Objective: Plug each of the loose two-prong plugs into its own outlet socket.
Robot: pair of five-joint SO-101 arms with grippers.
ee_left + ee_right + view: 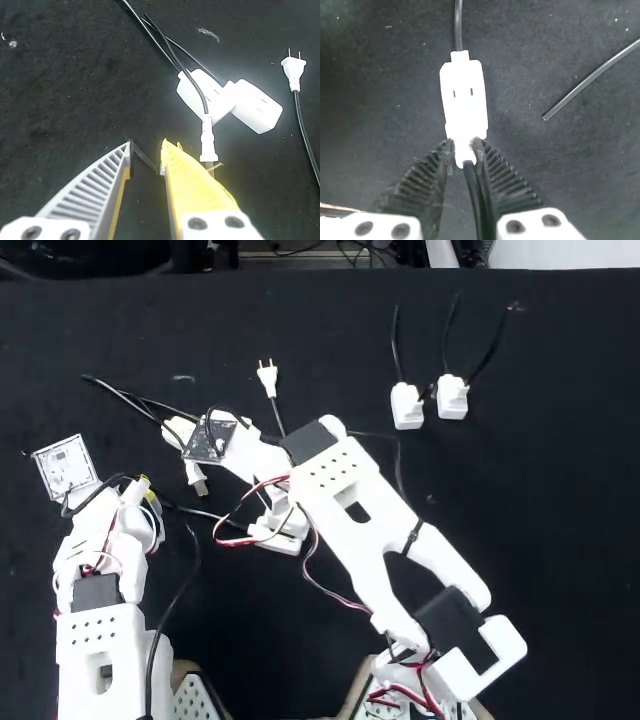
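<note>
My right gripper (462,150) is shut on a white plug (463,154) with a black cord. The plug's front end meets the near end of a white socket block (462,97) that has two slots on its face. In the high view the right arm's wrist (210,437) hangs over that socket (178,428) at centre left. My left gripper (146,146) stands open just short of two white socket blocks (200,92) and a small plug (207,142), holding nothing. One loose two-prong plug (267,375) (292,67) lies apart on the black cloth.
Two more white sockets (405,405) (452,397) with black cords lie at the back right. A small square board (65,465) sits at the far left. Black cables (130,398) trail across the cloth near both grippers.
</note>
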